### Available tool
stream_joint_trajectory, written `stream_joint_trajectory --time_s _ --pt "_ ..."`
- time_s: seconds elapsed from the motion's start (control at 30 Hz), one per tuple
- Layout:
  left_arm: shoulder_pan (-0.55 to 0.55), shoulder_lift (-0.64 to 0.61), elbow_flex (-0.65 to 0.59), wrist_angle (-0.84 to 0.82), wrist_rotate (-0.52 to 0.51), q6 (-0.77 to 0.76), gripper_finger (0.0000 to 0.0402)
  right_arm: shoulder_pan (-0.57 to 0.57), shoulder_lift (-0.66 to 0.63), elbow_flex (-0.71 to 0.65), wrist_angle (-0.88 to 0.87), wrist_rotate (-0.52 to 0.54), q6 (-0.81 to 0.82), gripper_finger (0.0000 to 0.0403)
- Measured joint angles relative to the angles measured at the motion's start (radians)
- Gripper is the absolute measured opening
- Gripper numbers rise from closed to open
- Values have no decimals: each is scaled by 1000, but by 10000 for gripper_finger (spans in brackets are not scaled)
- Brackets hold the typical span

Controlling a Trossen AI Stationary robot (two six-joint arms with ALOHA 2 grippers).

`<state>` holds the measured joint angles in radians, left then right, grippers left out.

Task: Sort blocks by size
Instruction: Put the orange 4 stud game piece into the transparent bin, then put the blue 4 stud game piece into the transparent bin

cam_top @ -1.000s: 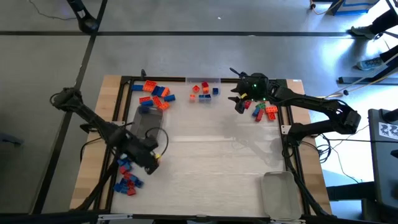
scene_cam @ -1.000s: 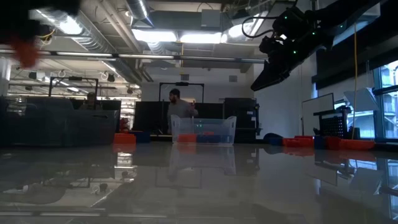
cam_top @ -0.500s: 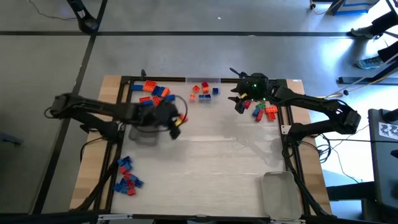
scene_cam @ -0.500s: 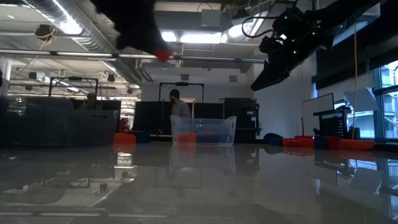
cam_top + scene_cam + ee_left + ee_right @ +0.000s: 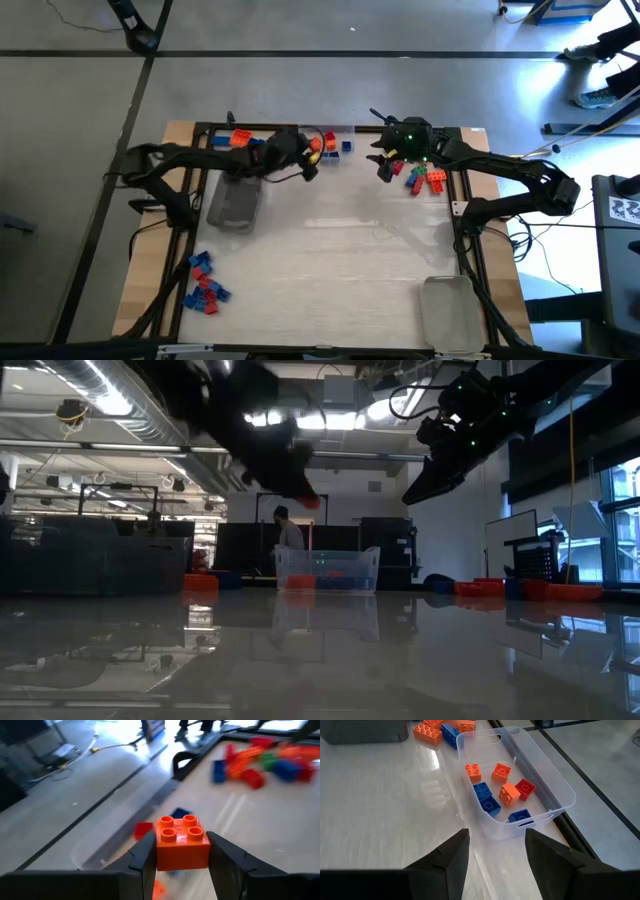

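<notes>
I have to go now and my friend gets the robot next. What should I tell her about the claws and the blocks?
Left claw: shut on an orange four-stud block, held in the air near the clear tray at the table's far edge.
Right claw: open, empty, hovering beside the same tray.
Blocks: a few small ones lie in the tray; one pile is far left, one far right, one near left.
Done: some small blocks sorted into the tray.
Left: drop the orange block in the right place, then sort the three piles.
</notes>
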<state>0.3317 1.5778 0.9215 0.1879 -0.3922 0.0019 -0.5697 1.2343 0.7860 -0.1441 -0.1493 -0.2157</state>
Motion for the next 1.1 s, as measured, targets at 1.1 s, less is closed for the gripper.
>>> stream_joint_trajectory --time_s 1.1 --pt "57 10 0 44 52 11 219 0 0 0 16 8 -2 193"
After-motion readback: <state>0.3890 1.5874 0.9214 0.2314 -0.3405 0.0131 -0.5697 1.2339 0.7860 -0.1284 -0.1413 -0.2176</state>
